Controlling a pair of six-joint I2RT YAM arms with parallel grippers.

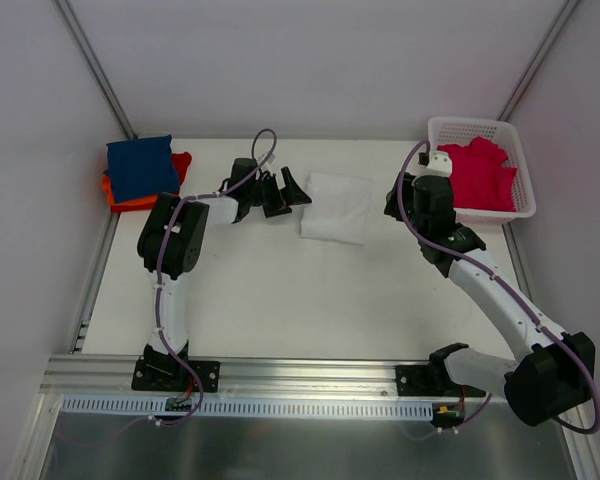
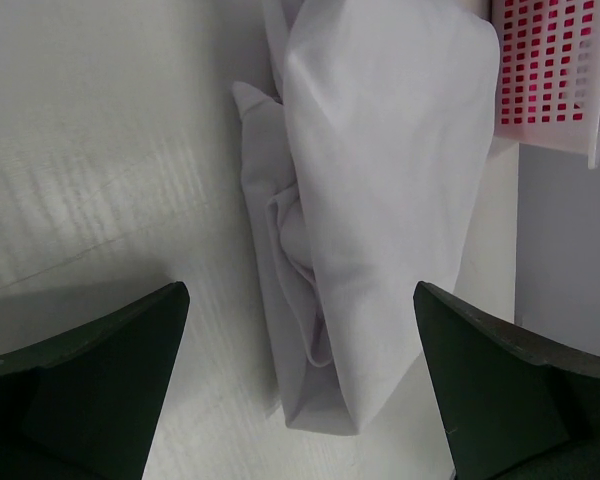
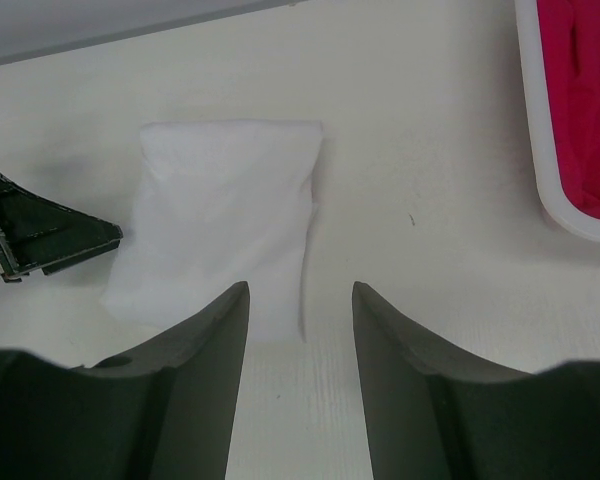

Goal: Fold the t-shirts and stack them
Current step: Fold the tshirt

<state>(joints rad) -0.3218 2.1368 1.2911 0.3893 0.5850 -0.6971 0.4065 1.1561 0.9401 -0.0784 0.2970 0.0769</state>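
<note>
Beside the wide-spread left fingers (image 1: 293, 187) lies a folded white t-shirt (image 1: 337, 207).

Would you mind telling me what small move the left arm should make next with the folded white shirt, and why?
Probably ease the left gripper forward until its open jaws straddle the nearest edge of the white t-shirt. The shirt lies folded on the table, ungripped, right in front of those jaws, and the navy t-shirt on the orange-red one sits stacked on that arm's side.
</note>
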